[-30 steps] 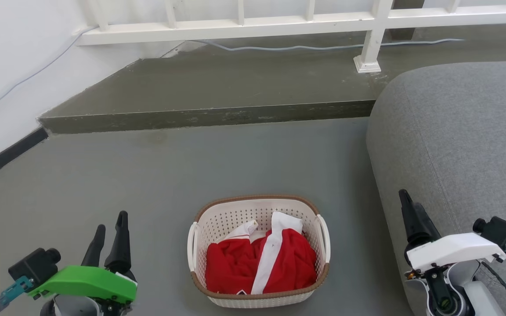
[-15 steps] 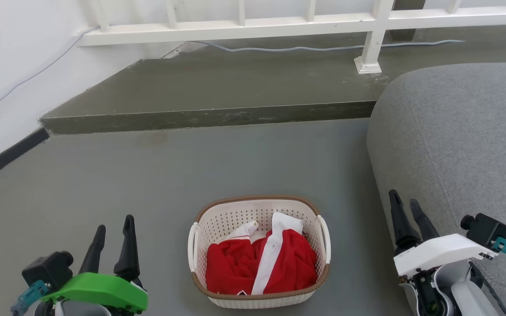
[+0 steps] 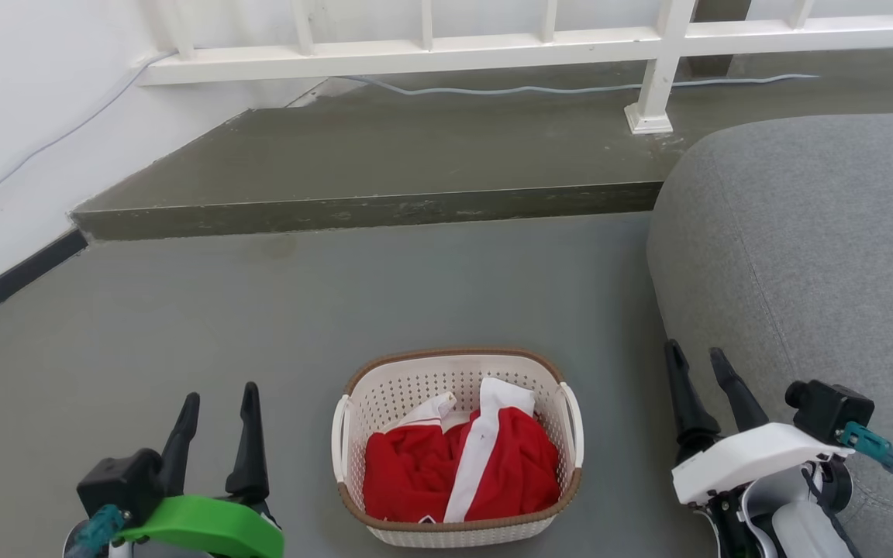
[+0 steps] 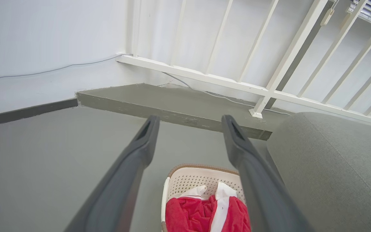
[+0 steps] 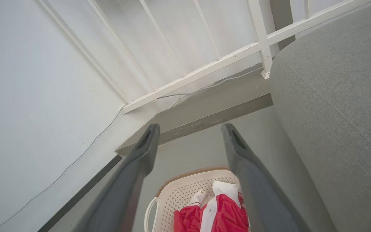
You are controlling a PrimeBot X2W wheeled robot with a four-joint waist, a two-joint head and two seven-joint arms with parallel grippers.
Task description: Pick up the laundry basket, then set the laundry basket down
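Head view: the laundry basket (image 3: 415,385) sits on the floor (image 3: 454,279), long axis left-to-right, its white handles facing left and right. It is perforated cream plastic with a brown woven-look rim and holds soft red-and-white clothing (image 3: 415,473). The left hand (image 3: 222,394) and right hand (image 3: 695,350) flank it about equally, fingers apart, empty.

The laundry basket (image 3: 415,385) sits on the grey floor (image 3: 338,294), a red and white garment (image 3: 423,473) heaped inside. The left end effector (image 3: 222,392) hovers off its left side, fingers parted and empty. The right end effector (image 3: 695,349) is opposite, fingers parted too, beside the grey sofa (image 3: 803,232). Neither touches the basket.
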